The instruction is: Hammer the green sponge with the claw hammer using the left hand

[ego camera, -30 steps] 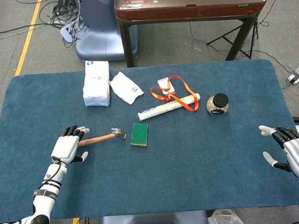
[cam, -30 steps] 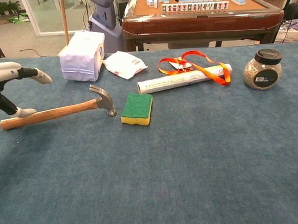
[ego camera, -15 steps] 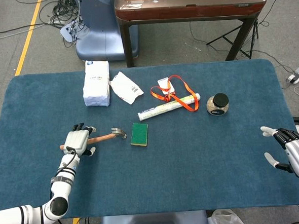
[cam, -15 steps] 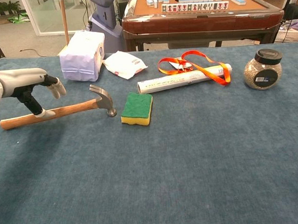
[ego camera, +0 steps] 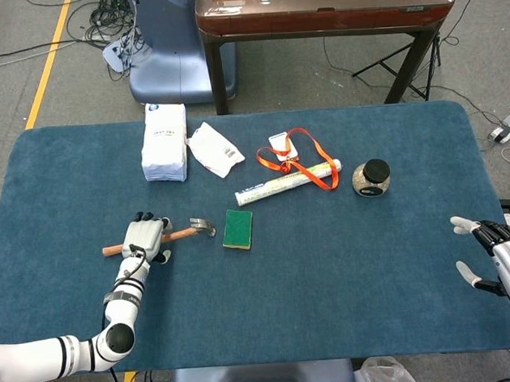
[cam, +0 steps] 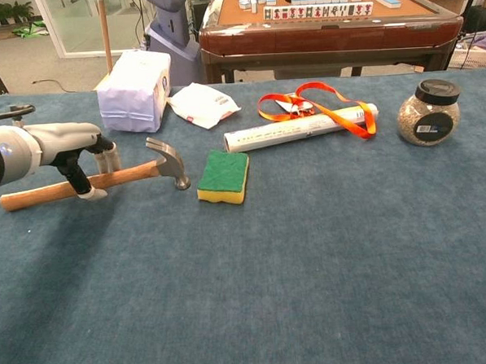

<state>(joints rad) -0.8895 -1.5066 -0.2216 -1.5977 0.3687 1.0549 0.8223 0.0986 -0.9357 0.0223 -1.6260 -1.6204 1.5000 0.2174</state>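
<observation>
Wooden claw hammer (cam: pixel 96 178) handle straddled by open-fingered left robot hand (cam: pixel 78 150), beside green sponge (cam: pixel 224 176).

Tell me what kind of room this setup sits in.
Probably an indoor robot lab or test space: loose cables on the grey floor, yellow floor tape, and a mahjong table behind the blue worktable.
</observation>
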